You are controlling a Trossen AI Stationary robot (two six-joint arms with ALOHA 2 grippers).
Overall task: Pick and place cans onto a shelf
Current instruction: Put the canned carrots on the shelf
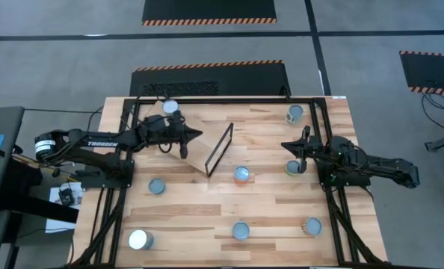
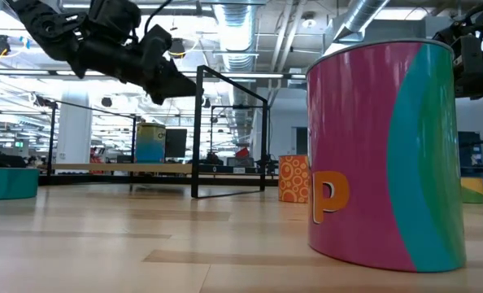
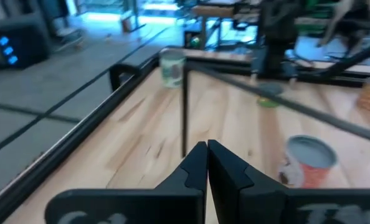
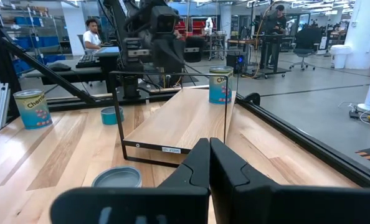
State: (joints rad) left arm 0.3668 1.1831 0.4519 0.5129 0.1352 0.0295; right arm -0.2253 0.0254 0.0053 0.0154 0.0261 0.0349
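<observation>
A: why is everything laid out like this?
B: cans are scattered round the table (image 1: 274,205), shelf (image 1: 202,143) sits tilted at the back left with its black frame (image 1: 220,149) at one end. My read: spread so either arm can pick and feed the same board
A: any can on the shelf yet?
B: one stands at its far end from the right arm, by the left arm's wrist (image 1: 171,107). Can't tell if it's on the board or just beside it
A: left gripper?
B: left gripper (image 1: 196,135) hangs above the shelf, tip toward the frame. Fingers (image 3: 196,163) pressed together, nothing between them. Orange can (image 3: 305,163) is just ahead and to one side, past the frame, not touching
A: so empty
B: yes, closed on nothing. Low view shows it well clear of the wood
A: right?
B: right gripper (image 1: 289,144) points at the shelf from the other side. Fingers (image 4: 200,160) closed too, nothing held. A low green-yellow can (image 4: 116,177) is nearest its tip, slightly off line; in the high view one can (image 1: 293,167) sits just beside the arm
A: touching?
B: can't tell, looks like a gap
A: next?
B: guess: either one has to open before it can take anything; the nearest cans are the obvious targets
</observation>
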